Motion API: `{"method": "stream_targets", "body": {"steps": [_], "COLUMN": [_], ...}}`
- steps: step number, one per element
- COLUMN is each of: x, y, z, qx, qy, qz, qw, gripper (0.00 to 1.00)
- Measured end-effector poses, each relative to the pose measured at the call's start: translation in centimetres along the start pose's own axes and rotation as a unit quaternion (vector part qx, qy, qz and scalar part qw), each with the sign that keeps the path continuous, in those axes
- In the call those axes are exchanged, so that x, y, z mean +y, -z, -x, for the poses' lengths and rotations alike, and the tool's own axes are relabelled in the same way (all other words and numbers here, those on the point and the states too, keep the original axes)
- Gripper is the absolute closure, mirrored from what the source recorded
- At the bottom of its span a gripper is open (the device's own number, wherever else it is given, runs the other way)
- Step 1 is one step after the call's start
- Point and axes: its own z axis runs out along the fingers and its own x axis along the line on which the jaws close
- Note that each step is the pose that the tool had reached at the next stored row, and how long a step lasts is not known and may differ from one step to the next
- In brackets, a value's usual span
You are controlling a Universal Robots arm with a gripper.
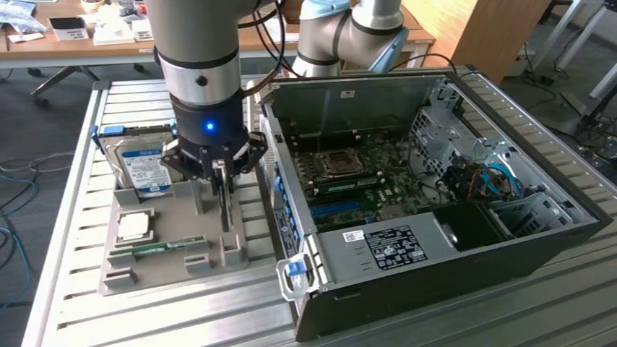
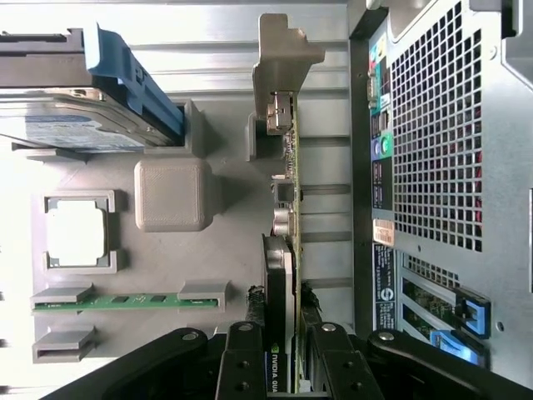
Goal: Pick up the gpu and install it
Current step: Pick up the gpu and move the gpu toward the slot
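End effector (image 2: 281, 302) astride upright gpu (image 2: 279, 267)

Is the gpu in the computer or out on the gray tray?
Out: the gpu stands on edge in the gray tray, beside the computer, gripper closed on it.

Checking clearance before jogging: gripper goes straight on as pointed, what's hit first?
Probably the gray tray, right under the graphics card held in the gripper; depth is unclear.
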Motion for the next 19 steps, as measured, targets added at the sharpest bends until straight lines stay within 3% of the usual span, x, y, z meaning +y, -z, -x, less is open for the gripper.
{"method": "stream_targets", "body": {"steps": [19], "x": [0.19], "y": [4.07], "z": [0.1], "qx": [0.0], "qy": [0.0], "qz": [0.0], "qw": [1.0], "gripper": [0.73]}}
